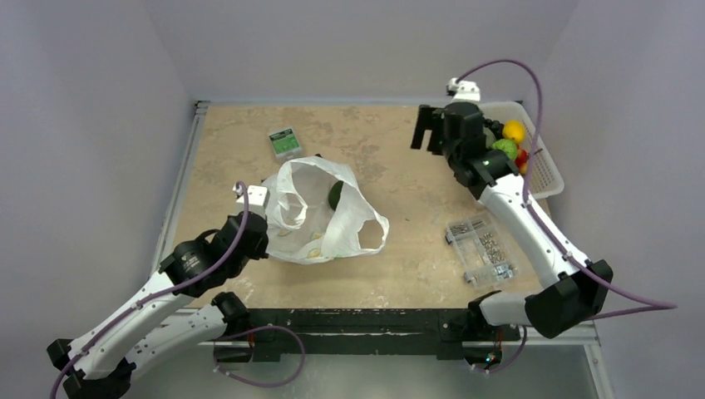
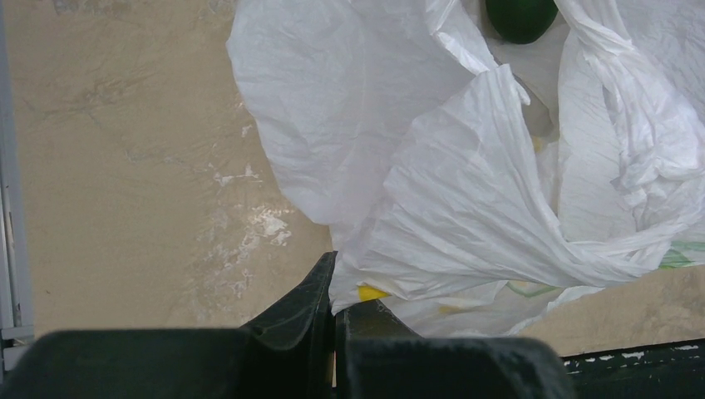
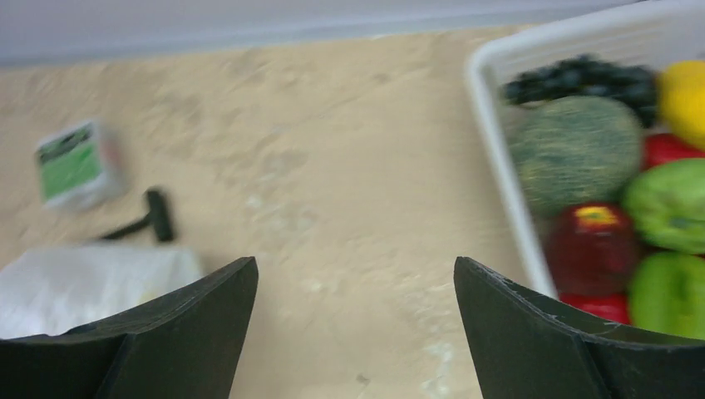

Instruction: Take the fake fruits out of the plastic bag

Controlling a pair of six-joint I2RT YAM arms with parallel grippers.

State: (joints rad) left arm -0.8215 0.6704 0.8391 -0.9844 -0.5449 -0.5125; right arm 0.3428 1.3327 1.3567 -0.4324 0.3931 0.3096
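Note:
The white plastic bag [image 1: 320, 214] lies crumpled and open in the middle of the table. A dark green fake fruit [image 1: 335, 195] shows inside its mouth, and it is also at the top of the left wrist view as a green fruit [image 2: 521, 17]. A yellow patch [image 2: 372, 293] shows through the film. My left gripper [image 1: 264, 231] is shut on the bag's near left edge [image 2: 341, 287]. My right gripper [image 1: 426, 131] hovers open and empty over bare table [image 3: 355, 274], left of the basket. The bag [image 3: 83, 283] lies far to its left.
A white basket [image 1: 544, 170] at the back right holds several fake fruits, among them a green melon [image 3: 574, 150], a red apple [image 3: 594, 237] and a yellow one [image 3: 686, 96]. A clear box of screws [image 1: 482, 249] sits front right. A small green box [image 1: 284, 141] lies behind the bag.

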